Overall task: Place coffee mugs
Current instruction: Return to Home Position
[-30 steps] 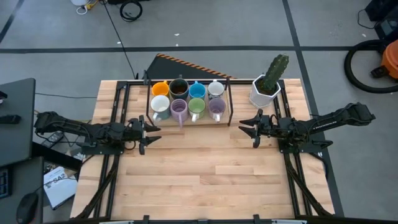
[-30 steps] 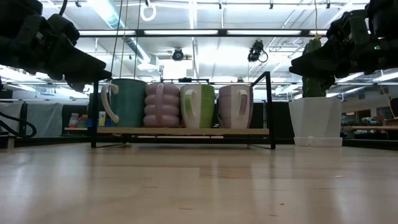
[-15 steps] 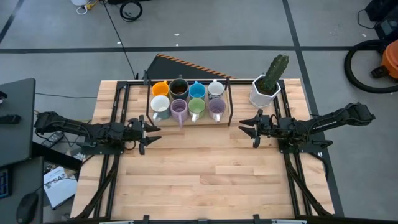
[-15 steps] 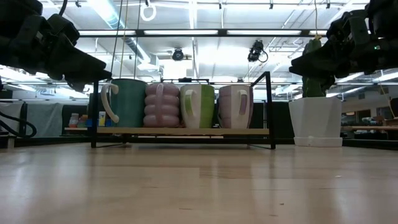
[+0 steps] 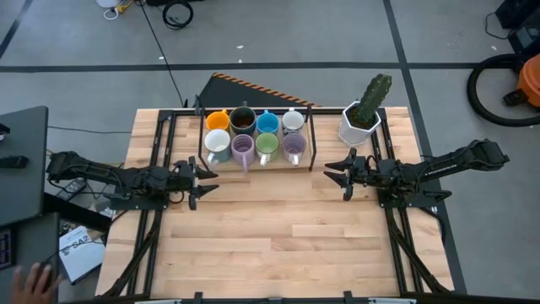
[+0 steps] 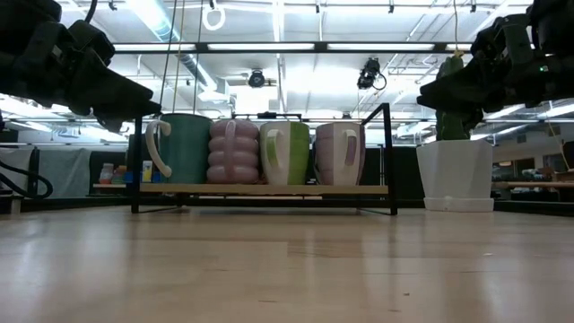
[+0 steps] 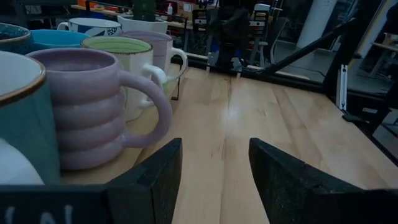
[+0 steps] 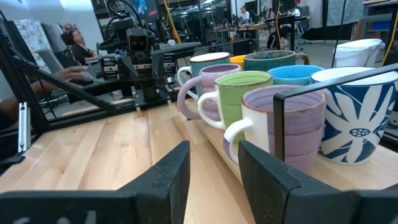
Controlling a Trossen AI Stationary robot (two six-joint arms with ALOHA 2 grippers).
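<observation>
Several coffee mugs stand in two rows on a black-framed rack [image 5: 312, 139] at the table's far middle. The back row is orange [image 5: 217, 121], dark brown [image 5: 243, 118], blue [image 5: 267, 121] and white [image 5: 293, 121]. The front row is a teal mug with a white inside [image 6: 184, 148], a ribbed purple one [image 6: 233, 151], a green one [image 6: 285, 152] and a purple one [image 6: 339, 152]. My left gripper [image 5: 198, 179] hovers open left of the rack and nearer, holding nothing. My right gripper [image 5: 337, 175] hovers open right of the rack, likewise with nothing between its fingers [image 8: 267, 180].
A white angular pot with a green cactus [image 5: 359, 125] stands at the far right, close behind my right gripper. The bare wooden tabletop [image 5: 278, 228] stretches from the rack to the near edge. A person's hand [image 5: 34, 279] shows off the table's near left corner.
Both arms have kept still. A person's hand has come into view on the floor side of the table's near left corner.
</observation>
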